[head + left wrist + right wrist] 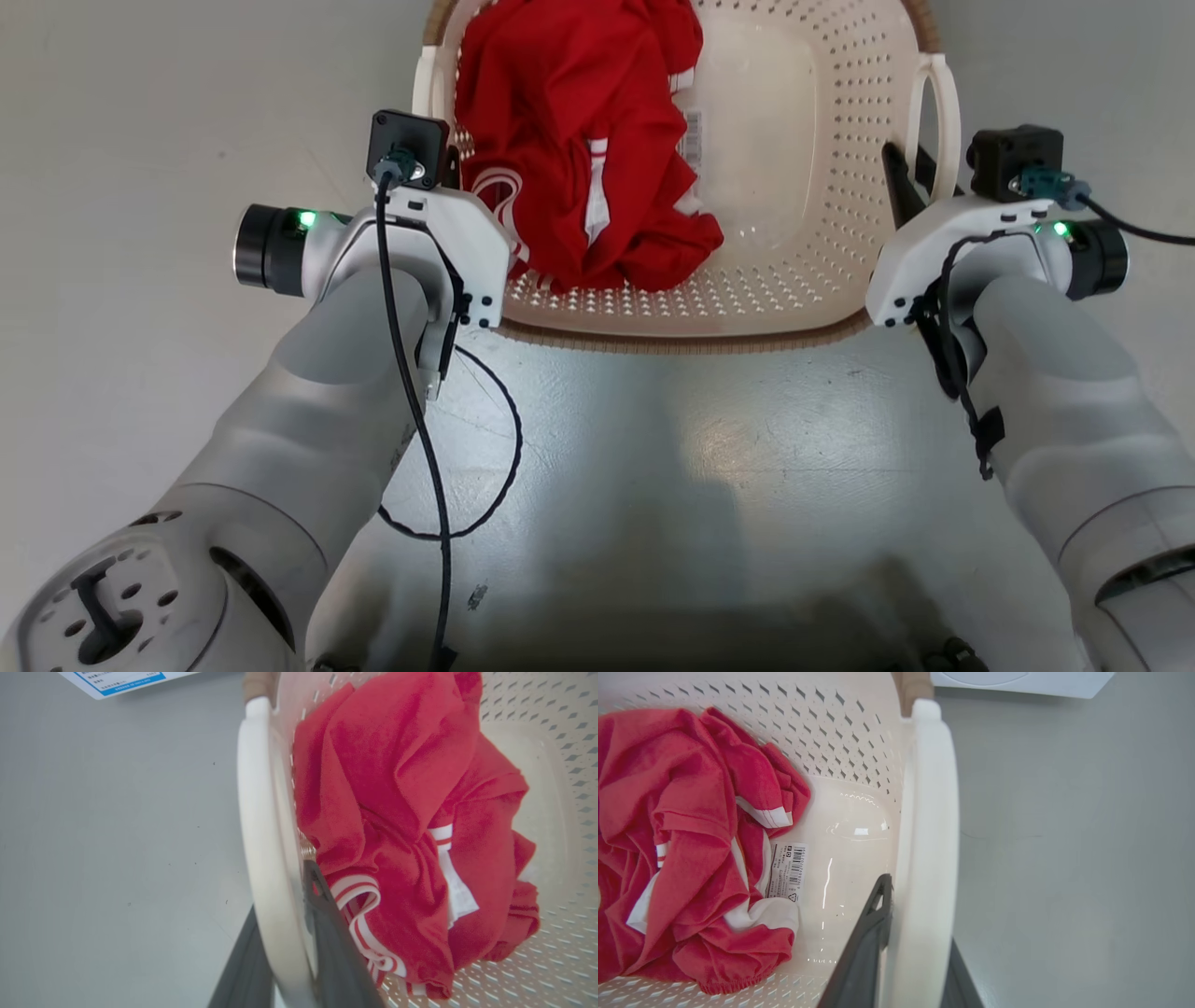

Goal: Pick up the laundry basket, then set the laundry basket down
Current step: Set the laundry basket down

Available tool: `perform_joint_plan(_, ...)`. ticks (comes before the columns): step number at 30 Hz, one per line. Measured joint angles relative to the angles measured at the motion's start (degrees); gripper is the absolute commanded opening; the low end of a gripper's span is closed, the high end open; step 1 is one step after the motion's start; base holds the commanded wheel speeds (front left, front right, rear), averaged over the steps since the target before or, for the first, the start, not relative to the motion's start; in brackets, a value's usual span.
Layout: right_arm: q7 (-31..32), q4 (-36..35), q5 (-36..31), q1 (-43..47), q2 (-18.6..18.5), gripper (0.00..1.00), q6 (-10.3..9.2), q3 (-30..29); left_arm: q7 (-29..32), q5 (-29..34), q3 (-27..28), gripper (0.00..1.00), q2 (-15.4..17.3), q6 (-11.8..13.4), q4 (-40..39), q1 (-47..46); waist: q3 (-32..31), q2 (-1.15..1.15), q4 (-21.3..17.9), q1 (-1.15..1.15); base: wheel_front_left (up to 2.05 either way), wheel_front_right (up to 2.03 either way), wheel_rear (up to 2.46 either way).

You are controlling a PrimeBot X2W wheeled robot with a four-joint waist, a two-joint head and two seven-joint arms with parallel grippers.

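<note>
Left gripper [282, 905] is clamped narrow on one white loop handle [261, 812]; right gripper [920, 914] likewise grips the opposite handle [929, 812]. Cream-white perforated plastic laundry basket [840, 140] sits upper centre of the head view, between both arms, with a red striped garment [579, 121] heaped frame-left. Risk: unequal arm heights would tilt it, and a smooth handle could slide through the fingers.

On my feed the laundry basket [840, 121] is smooth, glossy plastic, its rim [691, 343] a rough woven-look brown. The red garment [579, 140] is soft matt cloth; the floor [700, 467] is smooth with a dull sheen.
</note>
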Motion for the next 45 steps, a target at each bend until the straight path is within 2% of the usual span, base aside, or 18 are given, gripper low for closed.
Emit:
perform_joint_plan(14,0.0,-3.6,-10.2,-0.4,0.0,0.0,0.05,-9.9,-1.7,0.0,1.2,0.0,0.0,0.0,-0.6,-1.9,1.9,0.0,0.4,0.0,0.0,0.0,0.0)
perform_joint_plan(19,0.0,-4.3,-11.5,-0.2,0.0,0.0,0.05,-12.1,-1.7,0.7,1.9,0.0,0.0,0.0,-1.0,-2.4,2.6,0.0,0.6,0.0,0.0,0.0,0.0)
perform_joint_plan(40,-0.4,-5.9,-12.7,0.4,0.2,0.0,0.49,-14.0,-1.7,3.6,4.9,0.0,-0.1,-0.4,-0.6,-3.0,3.4,0.0,0.2,0.0,0.0,0.0,0.0)
perform_joint_plan(41,-0.4,-6.0,-12.8,0.4,0.3,0.06,0.49,-14.2,-1.7,3.5,5.2,0.0,-0.1,-0.5,-0.6,-3.0,3.4,0.0,0.2,0.0,0.0,0.0,0.0)
perform_joint_plan(42,-0.4,-6.2,-12.8,0.5,0.3,0.48,0.48,-14.6,-1.7,3.5,5.6,0.35,-0.1,-0.6,-0.6,-3.0,3.4,0.0,0.1,0.0,0.0,0.0,0.0)
perform_joint_plan(43,-0.4,-6.5,-13.0,0.7,0.3,1.0,0.49,-14.9,-1.7,3.5,5.6,0.9,-0.1,-0.6,-0.6,-3.0,3.4,0.0,0.1,0.0,0.0,0.0,0.0)
perform_joint_plan(44,-0.4,-6.8,-13.6,0.8,0.3,1.0,0.49,-15.1,-1.9,3.5,5.7,1.0,-0.1,-0.6,-0.6,-3.0,3.4,0.0,0.1,0.0,0.0,0.0,0.0)
perform_joint_plan(45,-0.4,-7.3,-14.3,1.1,0.3,1.0,0.52,-15.7,-1.9,3.5,5.9,1.0,-0.2,-0.6,-0.7,-3.0,3.4,0.0,0.0,0.0,0.0,0.0,0.0)
